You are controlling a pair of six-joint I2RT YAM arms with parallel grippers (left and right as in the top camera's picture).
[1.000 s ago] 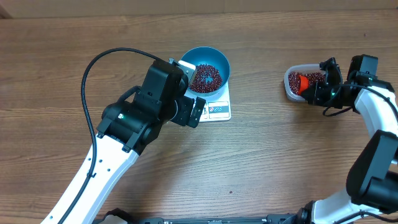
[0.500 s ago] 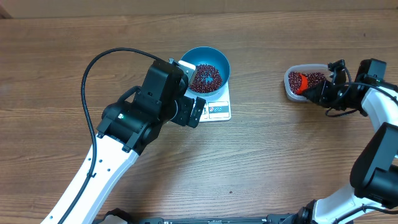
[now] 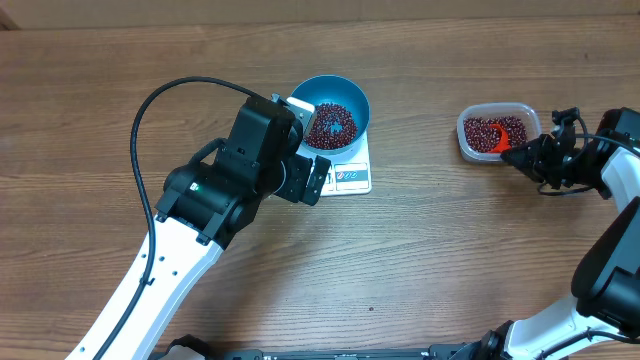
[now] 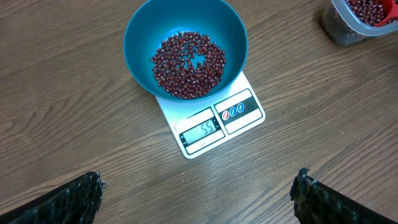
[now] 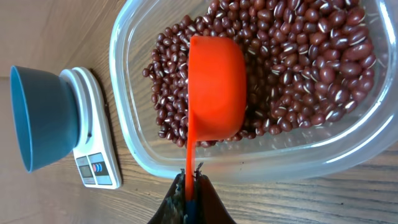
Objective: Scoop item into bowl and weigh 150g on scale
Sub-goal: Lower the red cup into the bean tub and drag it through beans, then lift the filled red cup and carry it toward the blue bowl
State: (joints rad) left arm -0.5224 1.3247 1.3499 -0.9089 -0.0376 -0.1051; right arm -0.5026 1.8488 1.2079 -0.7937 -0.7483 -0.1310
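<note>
My left pincer (image 4: 196,202) hangs wide open and empty just short of the scale (image 4: 205,134), where the bowl (image 4: 140,37) sits part-filled with beans (image 4: 188,62). Well to the right, the scoop (image 5: 214,87) lies in the tub (image 5: 124,81). Its handle runs back into my right pincer (image 5: 189,190), which is clamped on it. The bowl is leftward from there.
</note>
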